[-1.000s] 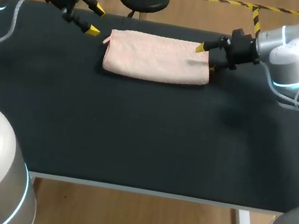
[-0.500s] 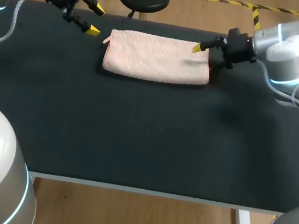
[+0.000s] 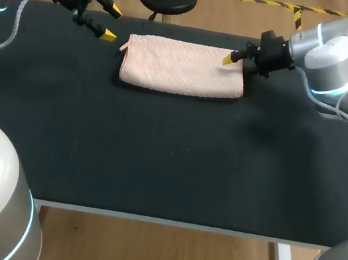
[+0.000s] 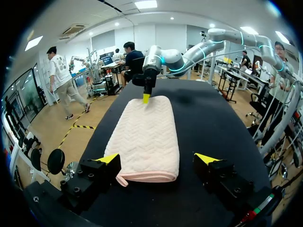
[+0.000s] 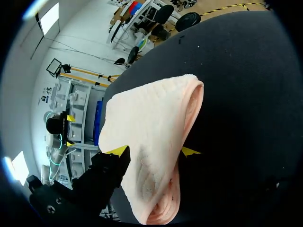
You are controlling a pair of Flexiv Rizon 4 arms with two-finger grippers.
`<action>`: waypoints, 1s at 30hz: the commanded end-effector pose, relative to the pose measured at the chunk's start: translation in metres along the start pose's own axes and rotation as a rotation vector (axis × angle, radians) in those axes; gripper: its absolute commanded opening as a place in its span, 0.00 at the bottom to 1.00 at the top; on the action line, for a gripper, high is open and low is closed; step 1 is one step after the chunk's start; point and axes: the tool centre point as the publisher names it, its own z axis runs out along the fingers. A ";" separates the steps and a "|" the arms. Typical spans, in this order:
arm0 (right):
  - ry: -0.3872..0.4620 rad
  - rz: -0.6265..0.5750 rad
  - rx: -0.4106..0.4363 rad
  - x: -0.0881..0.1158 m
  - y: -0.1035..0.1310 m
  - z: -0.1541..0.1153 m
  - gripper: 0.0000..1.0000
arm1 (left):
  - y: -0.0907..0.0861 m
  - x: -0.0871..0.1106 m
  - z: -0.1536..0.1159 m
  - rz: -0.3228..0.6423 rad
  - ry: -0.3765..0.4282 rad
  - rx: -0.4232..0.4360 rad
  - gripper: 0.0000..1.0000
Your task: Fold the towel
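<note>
Over the right end of the towel (image 3: 183, 68) our right gripper (image 5: 154, 151) hovers spread, left gripper (image 3: 112, 23) wide beside the other end; we'd best pinch both layers squarely.

The towel (image 3: 183, 68) is coloured pale pink and woven in a zigzag pattern. The table (image 3: 155, 160) is covered in plain black.

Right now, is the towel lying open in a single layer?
No, the towel is folded: its end by the right gripper shows stacked layers curling around a rounded fold.
</note>
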 end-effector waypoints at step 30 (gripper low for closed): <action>-0.224 -0.082 -0.069 0.144 0.025 0.067 0.00 | 0.001 0.000 0.001 0.001 -0.002 0.002 1.00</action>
